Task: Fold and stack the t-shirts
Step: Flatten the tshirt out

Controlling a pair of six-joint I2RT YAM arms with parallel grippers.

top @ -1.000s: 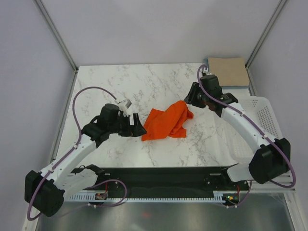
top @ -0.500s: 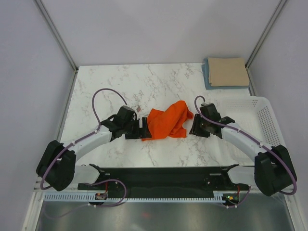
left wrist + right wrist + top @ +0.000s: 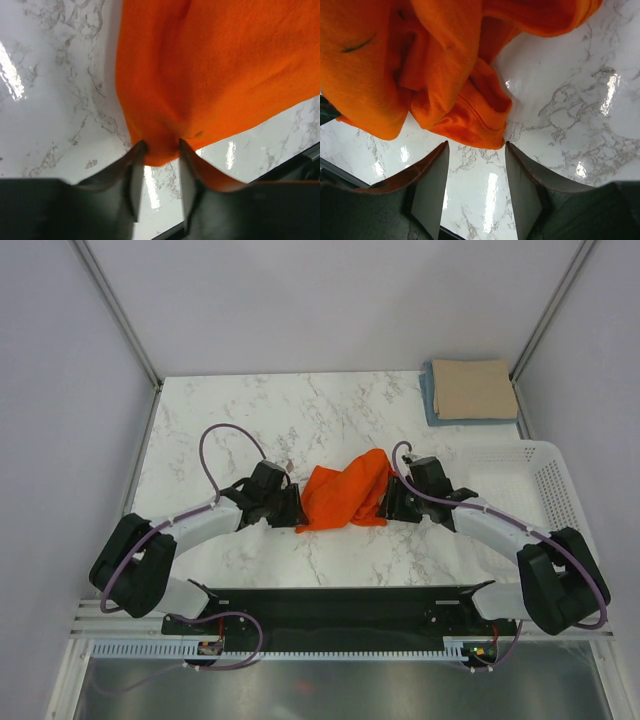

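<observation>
At wrist level, unlike overhead, left claw [image 3: 161,146] pinches the orange t-shirt [image 3: 215,60], right claw [image 3: 476,146] gapes open.

I see the crumpled t-shirt [image 3: 345,495] in the middle of the table [image 3: 250,420], with my left gripper [image 3: 296,508] at its left edge and my right gripper [image 3: 389,502] at its right. The folded t-shirts [image 3: 472,388] are stacked in the far right corner. The basket [image 3: 540,480] sits nearer, along the right side.
</observation>
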